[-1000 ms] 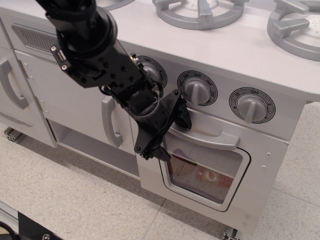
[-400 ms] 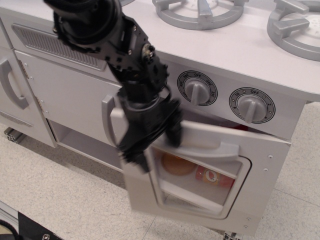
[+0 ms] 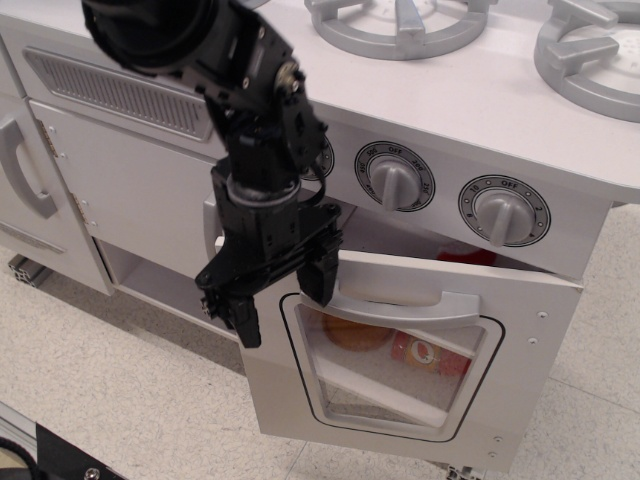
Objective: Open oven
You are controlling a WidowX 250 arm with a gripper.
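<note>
Black gripper (image 3: 283,303) hangs over the top left corner of the oven door (image 3: 400,350), its two fingers spread apart and pointing down. One finger (image 3: 322,280) lies against the left end of the wide handle (image 3: 400,305); the other (image 3: 246,322) sits off the door's left edge, in front of the cabinet. Nothing is clamped between them, though whether the right finger hooks behind the handle cannot be told from this angle.

Oven (image 3: 440,330) sits under the stovetop at the right of the toy kitchen, below the row of knobs (image 3: 397,178). Its door is swung forward, hinged along the right side, with a dark gap showing between its top edge and the control panel. Through the rounded window (image 3: 395,365) an orange-brown round item (image 3: 352,332) and a red one (image 3: 428,355) can be seen inside, along with a slanting pale bar; what they are is unclear.

Above, the arm (image 3: 235,95) comes down from the upper left, covering one knob and part of the cabinet door (image 3: 130,195) with its vertical handle (image 3: 210,225). A slatted vent (image 3: 110,90) runs along the panel above that cabinet. Two grey burners (image 3: 400,22) sit on the stovetop. A second cabinet handle (image 3: 22,165) shows at the far left, and speckled floor (image 3: 120,400) lies below.
</note>
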